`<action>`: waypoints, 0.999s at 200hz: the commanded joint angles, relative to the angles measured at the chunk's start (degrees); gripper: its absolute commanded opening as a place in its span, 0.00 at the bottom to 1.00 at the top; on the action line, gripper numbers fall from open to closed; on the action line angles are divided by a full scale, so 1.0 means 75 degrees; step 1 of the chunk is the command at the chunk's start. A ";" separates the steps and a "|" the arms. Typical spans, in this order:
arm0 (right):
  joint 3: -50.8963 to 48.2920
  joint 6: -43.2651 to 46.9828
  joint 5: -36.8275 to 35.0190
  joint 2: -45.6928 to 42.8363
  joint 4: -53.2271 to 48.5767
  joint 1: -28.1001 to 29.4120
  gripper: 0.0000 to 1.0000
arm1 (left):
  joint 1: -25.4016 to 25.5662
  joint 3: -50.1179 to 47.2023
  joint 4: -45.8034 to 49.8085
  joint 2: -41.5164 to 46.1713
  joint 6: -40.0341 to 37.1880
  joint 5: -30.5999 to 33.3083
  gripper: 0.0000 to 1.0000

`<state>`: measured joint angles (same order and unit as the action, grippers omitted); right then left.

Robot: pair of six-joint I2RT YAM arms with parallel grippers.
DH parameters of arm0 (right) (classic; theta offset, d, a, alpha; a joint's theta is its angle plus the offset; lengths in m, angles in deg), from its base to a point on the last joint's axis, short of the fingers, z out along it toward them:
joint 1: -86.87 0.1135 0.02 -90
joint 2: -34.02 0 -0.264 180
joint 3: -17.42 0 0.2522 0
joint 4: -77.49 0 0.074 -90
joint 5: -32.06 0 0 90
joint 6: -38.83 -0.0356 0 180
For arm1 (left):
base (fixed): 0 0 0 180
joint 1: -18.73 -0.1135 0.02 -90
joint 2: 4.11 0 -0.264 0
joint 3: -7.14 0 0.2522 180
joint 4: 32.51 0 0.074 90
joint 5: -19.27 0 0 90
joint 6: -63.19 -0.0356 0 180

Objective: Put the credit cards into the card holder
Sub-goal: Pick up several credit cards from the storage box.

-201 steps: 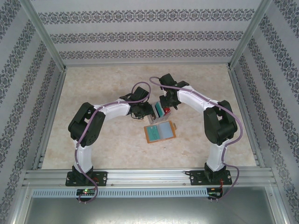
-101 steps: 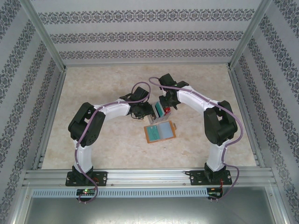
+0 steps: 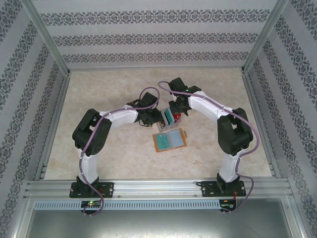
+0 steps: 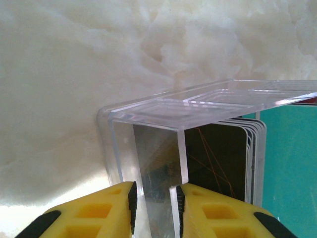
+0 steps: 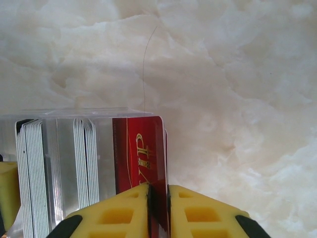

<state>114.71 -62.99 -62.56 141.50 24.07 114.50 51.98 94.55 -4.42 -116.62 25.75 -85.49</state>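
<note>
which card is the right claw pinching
The red card with gold lettering, at the end of the clear box; the right claw is closed on its edge. The pale cards beside it stand free.

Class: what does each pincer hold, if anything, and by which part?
The right pincer grips the red card by its near end; the left pincer clamps the clear box by one side wall.

Red card (image 5: 140, 153); teal card (image 4: 290, 158); orange-tan card holder (image 3: 184, 136); cream marbled table (image 3: 109, 84); clear box (image 4: 148, 106).
</note>
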 commanded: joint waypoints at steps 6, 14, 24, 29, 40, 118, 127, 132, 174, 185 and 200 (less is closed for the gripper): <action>0.0077 -0.0029 -0.0075 -0.0315 -0.0138 -0.0012 0.10 | -0.0061 -0.0240 0.0340 0.0062 0.0024 0.0052 0.30; 0.0078 -0.0030 -0.0023 -0.0372 -0.0138 -0.0016 0.10 | -0.0063 -0.0231 0.0350 0.0082 0.0012 0.0067 0.30; 0.0067 -0.0052 0.0024 -0.0448 -0.0119 -0.0017 0.10 | -0.0063 -0.0237 0.0362 0.0089 0.0012 0.0089 0.30; 0.0066 -0.0068 0.0046 -0.0485 -0.0116 -0.0011 0.10 | -0.0063 -0.0228 0.0363 0.0099 0.0001 0.0080 0.30; 0.0046 -0.0097 0.0097 -0.0554 -0.0097 -0.0017 0.10 | -0.0063 -0.0233 0.0363 0.0101 0.0000 0.0078 0.30; -0.0512 -0.0594 0.1471 -0.1102 0.0517 -0.0359 0.01 | -0.0062 -0.0410 0.0100 0.0359 -0.0043 0.0105 0.36; -0.0536 -0.0680 0.1596 -0.1157 0.0535 -0.0430 0.01 | -0.0064 -0.0442 0.0021 0.0406 -0.0078 0.0105 0.37; -0.0590 -0.0716 0.1677 -0.1195 0.0577 -0.0458 0.01 | -0.0063 -0.0440 -0.0027 0.0434 -0.0092 0.0092 0.37; -0.0795 -0.0894 0.2130 -0.1194 0.0808 -0.0603 0.01 | -0.0063 -0.0444 -0.0175 0.0545 -0.0142 -0.0013 0.41; -0.0863 -0.0942 0.2244 -0.1257 0.0884 -0.0620 0.01 | -0.0063 -0.0503 -0.0277 0.0608 -0.0152 -0.0053 0.42; -0.0914 -0.1042 0.2435 -0.1407 0.0984 -0.0672 0.01 | -0.0063 -0.0661 -0.0461 0.0774 -0.0105 -0.0034 0.45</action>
<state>109.42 -68.41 -48.44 133.37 28.94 110.22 51.98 91.92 -5.43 -114.85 25.70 -85.47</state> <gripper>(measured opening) 0.041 0.402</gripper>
